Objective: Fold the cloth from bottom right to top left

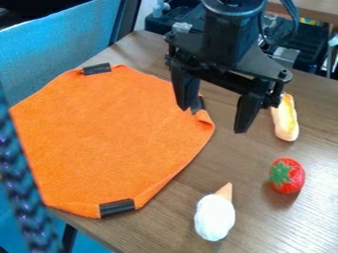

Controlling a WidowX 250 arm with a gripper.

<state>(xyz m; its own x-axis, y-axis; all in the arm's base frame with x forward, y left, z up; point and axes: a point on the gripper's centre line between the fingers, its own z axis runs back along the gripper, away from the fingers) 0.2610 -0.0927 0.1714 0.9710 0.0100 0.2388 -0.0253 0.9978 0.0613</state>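
The black gripper [212, 118] hangs from the top edge, over the right side of the cloth and the bare wood beside it. Its two fingers are wide apart with nothing between them, the left one in front of the cloth's right edge. The orange cloth [112, 133] lies mostly flat on the left of the table. Black clips or tape pieces sit on its top edge, its right corner, partly behind the left finger, and its bottom edge. The cloth's right and lower right edges are slightly turned up.
A white ice cream toy [214, 217] lies at the lower middle of the wooden table [178, 227]. A red strawberry [287, 176] and a bread-like toy [285, 118] are on the right. A blue chair [59, 49] stands behind the left edge; a dark braided cord [23, 192] crosses the lower left.
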